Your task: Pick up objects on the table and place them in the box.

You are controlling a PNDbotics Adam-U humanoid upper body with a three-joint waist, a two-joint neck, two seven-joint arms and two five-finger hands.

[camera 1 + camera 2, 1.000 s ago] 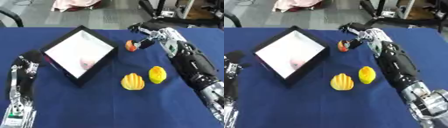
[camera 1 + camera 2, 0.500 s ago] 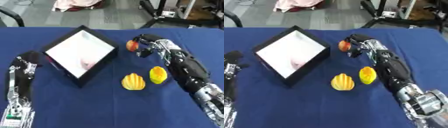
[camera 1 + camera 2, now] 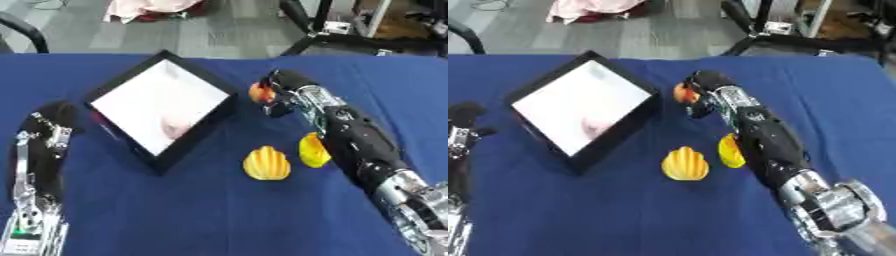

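Observation:
A small red-orange fruit (image 3: 257,93) is just off the right corner of the black box (image 3: 206,132), which has a white inside. My right hand (image 3: 282,94) reaches in from the right and is shut on the fruit, fingers curled round its far side. I cannot tell whether the fruit touches the cloth. A pink thing (image 3: 175,131) lies inside the box. A ridged yellow-orange object (image 3: 266,163) and a smooth yellow one (image 3: 311,150) lie on the blue table, the smooth one partly under my right forearm. My left hand (image 3: 465,116) hovers at the left edge.
The blue tablecloth (image 3: 175,215) runs wide in front of the box. Beyond the table's far edge are chair bases (image 3: 341,35) and a pink cloth (image 3: 149,7) on the grey floor.
My right hand has come down from above the fruit and its fingers have curled round it. The fruit has barely shifted. The left arm has not moved.

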